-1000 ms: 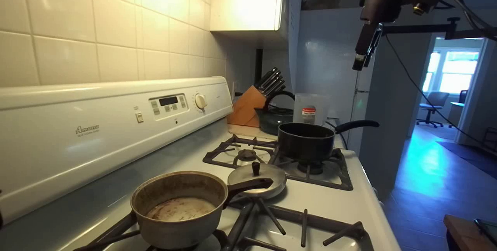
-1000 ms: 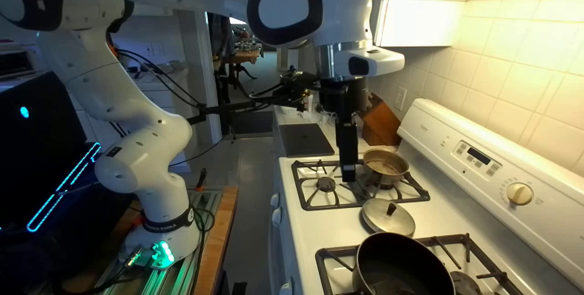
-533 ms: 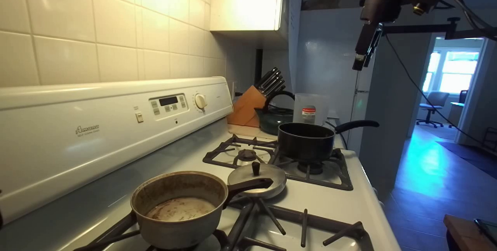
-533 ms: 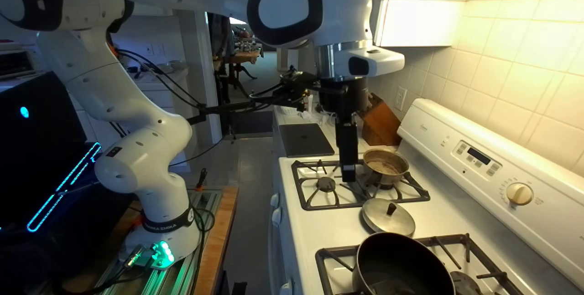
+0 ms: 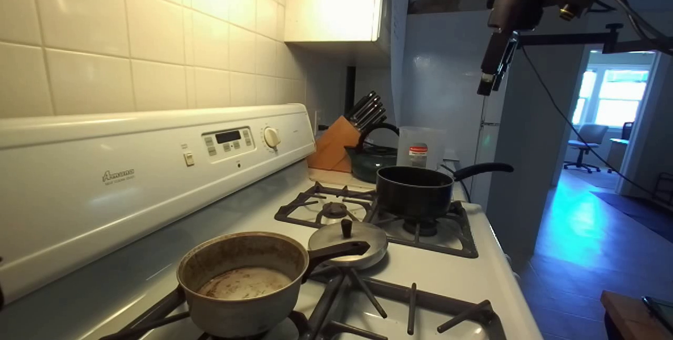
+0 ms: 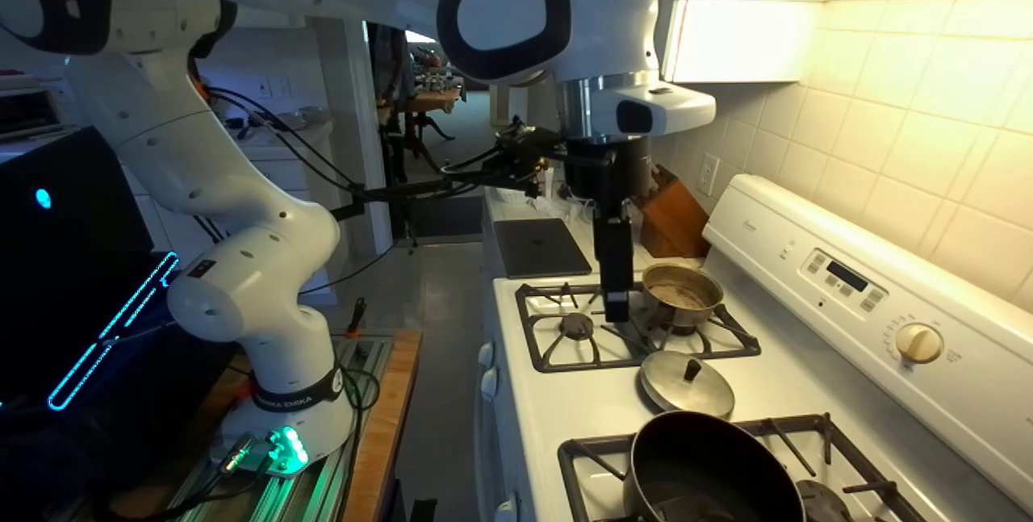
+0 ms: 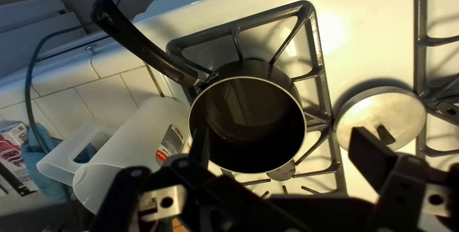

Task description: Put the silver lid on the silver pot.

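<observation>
The silver lid (image 5: pixel 368 236) lies flat, knob up, on the white stovetop between the burner grates; it also shows in an exterior view (image 6: pixel 674 383) and at the right of the wrist view (image 7: pixel 401 112). The silver pot (image 5: pixel 239 315), with brownish inside and dark handle, stands uncovered on a grate; it also shows in an exterior view (image 6: pixel 684 315) and is out of the wrist view. In an exterior view its handle overlaps the lid. My gripper (image 7: pixel 285 146) is open and empty, high above the stove, pointing down; it shows in both exterior views (image 5: pixel 489 88) (image 6: pixel 616 311).
A black pot (image 5: pixel 414 193) with a long handle stands on the other grate, beside the lid. A clear plastic pitcher (image 7: pixel 143 135), a dark kettle (image 5: pixel 370 161) and a knife block (image 5: pixel 334 145) stand on the counter. The stove's back panel (image 6: pixel 871 296) rises along one side.
</observation>
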`<state>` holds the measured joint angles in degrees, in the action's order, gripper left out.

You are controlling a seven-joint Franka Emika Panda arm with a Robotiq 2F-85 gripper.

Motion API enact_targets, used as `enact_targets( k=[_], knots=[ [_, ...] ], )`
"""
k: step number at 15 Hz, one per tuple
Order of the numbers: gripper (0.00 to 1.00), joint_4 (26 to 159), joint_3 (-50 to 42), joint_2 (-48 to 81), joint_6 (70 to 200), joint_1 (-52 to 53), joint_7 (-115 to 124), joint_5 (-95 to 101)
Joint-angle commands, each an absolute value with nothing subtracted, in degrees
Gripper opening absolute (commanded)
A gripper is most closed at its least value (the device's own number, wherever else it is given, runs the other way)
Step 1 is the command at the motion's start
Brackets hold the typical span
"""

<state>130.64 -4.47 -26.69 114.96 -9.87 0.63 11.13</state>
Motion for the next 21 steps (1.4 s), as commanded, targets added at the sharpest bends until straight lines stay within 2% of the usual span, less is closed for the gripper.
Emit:
enact_targets(
  k=[1, 16, 21],
  knots=[
    [1.00, 130.53, -4.94, -26.67, 114.81, -9.31, 0.81, 11.37],
    [1.00, 128.40, -4.88, -22.89, 116.63, -7.93, -1.60, 11.31],
    [1.00, 124.35, -5.47, -16.71, 118.65, -5.77, -5.83, 9.05]
  ],
)
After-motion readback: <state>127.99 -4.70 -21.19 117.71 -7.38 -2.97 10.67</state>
